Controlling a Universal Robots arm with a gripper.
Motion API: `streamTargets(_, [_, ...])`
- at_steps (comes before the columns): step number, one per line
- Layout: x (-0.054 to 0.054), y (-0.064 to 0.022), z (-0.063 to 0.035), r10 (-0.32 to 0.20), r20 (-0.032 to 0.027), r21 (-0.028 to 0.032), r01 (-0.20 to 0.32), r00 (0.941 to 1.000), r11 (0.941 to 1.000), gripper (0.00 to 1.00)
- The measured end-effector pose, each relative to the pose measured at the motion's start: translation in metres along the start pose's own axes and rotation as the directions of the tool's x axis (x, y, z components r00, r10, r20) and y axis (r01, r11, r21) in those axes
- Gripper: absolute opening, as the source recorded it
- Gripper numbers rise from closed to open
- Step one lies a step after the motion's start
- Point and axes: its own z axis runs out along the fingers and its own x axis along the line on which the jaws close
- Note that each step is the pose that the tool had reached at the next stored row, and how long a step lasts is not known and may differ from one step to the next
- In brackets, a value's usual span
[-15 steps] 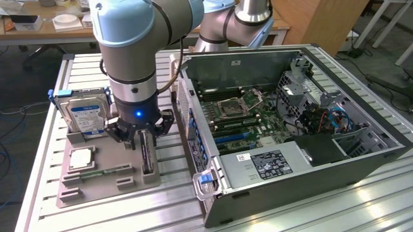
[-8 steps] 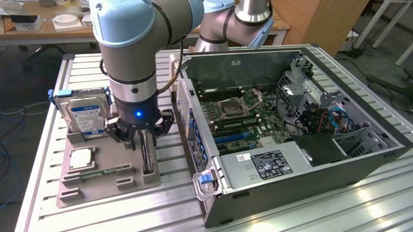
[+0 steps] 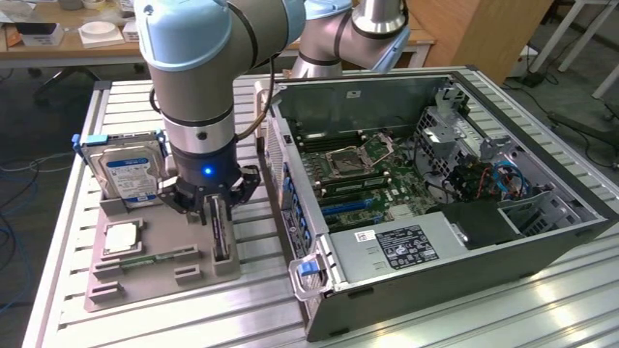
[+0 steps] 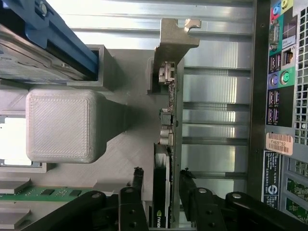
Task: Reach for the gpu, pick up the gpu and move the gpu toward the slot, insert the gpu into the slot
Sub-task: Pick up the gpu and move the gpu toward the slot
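Slatted aluminium forms the desk (image 3: 232, 319), which carries a grey holder tray (image 3: 159, 279) and an open computer case (image 3: 435, 275). Lowered over the tray, the pincer (image 3: 214, 216) (image 4: 161, 175) stands apart, its fingers (image 4: 138, 179) straddling the gpu (image 3: 220, 235) (image 4: 169, 120) with a gap showing on at least one side. The gpu stands on edge in the tray, its metal bracket (image 4: 174, 38) pointing away from the pincer. Beside it a hard drive (image 3: 130, 174) stands upright. The slot (image 3: 346, 208) lies well apart, inside the case on the motherboard (image 3: 387, 181).

The gpu (image 4: 169, 120) is showing a dull metal bracket. The grey plastic stand (image 4: 62, 125) is looking matt and ridged.
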Motion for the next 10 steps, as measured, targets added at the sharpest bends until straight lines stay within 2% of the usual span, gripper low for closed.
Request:
streamTargets(1, [0.0000, 0.0000, 0.0000, 0.000, 0.0000, 0.0001, 0.000, 1.0000, 1.0000, 0.43])
streamTargets(2, [0.0000, 0.0000, 0.0000, 0.000, 0.0000, 0.0000, 0.000, 1.0000, 1.0000, 0.36])
streamTargets(9, [0.0000, 0.0000, 0.0000, 0.000, 0.0001, 0.0002, 0.000, 1.0000, 1.0000, 0.35])
streamTargets(10, [0.0000, 0.0000, 0.0001, 0.000, 0.0001, 0.0002, 0.000, 1.0000, 1.0000, 0.28])
